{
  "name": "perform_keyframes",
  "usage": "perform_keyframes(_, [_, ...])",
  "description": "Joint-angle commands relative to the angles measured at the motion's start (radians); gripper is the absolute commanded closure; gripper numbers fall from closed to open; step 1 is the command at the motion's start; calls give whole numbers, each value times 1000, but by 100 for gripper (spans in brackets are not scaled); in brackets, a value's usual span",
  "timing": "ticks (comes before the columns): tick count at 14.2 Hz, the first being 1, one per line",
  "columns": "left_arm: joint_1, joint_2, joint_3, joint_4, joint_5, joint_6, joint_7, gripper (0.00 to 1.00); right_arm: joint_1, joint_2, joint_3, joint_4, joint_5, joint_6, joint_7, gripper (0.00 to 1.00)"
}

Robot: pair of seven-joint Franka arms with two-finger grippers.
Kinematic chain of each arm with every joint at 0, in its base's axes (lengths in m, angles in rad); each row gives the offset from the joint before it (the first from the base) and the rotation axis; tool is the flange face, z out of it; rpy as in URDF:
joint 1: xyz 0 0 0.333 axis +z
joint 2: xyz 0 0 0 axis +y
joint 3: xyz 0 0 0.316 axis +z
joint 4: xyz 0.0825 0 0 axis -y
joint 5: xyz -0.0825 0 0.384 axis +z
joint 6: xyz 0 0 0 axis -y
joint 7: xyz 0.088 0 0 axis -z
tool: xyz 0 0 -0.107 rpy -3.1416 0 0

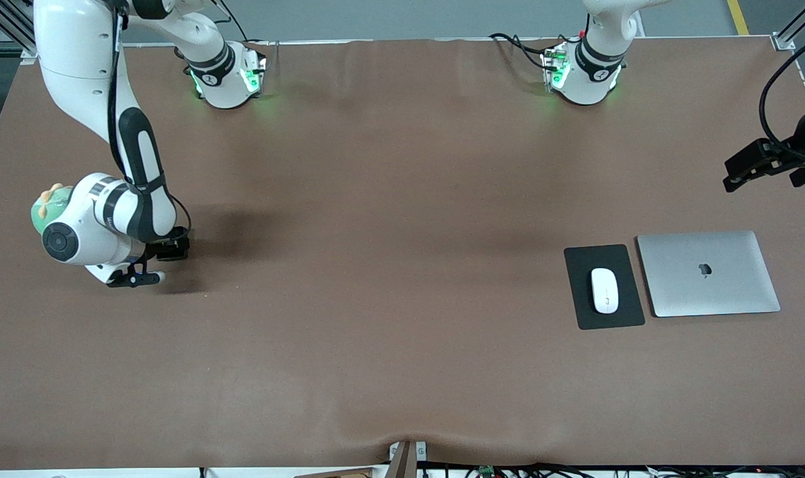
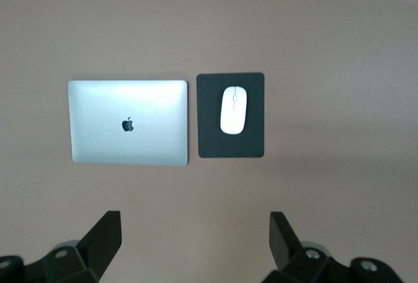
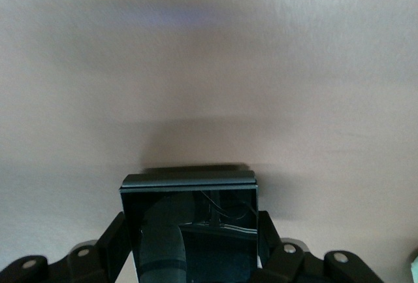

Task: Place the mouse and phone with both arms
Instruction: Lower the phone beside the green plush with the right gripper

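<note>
The white mouse (image 1: 604, 290) lies on a black pad (image 1: 585, 265) toward the left arm's end of the table; the left wrist view also shows the mouse (image 2: 233, 109). My left gripper (image 1: 751, 166) is up in the air near that end, open and empty (image 2: 194, 221). My right gripper (image 1: 135, 277) is low over the table at the right arm's end. In the right wrist view it (image 3: 189, 221) is shut on the glossy black phone (image 3: 196, 195), one finger on each side. The phone is hidden in the front view.
A closed silver laptop (image 1: 708, 273) lies beside the pad, toward the left arm's end; it also shows in the left wrist view (image 2: 128, 131). The brown table cloth (image 1: 389, 265) covers the whole table.
</note>
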Motion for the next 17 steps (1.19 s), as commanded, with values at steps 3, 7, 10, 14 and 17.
perform_keyframes(3, [-196,-72,219,-64,-23,-24,39,0,-38,-38,5,-74,9,53,-64,86])
perform_keyframes(7, [-204,-80,228,-73,-23,-23,39,0,-28,-36,4,-59,10,38,-56,0])
perform_keyframes(10, [-197,-80,225,-74,-22,-24,39,0,-31,-30,7,-11,12,40,-53,0])
perform_keyframes(14, [-197,-80,224,-77,-22,-24,39,0,-38,-29,10,53,33,56,-70,0])
perform_keyframes(17, [-196,-82,224,-76,-23,-23,39,0,-43,-20,7,156,20,41,-92,0])
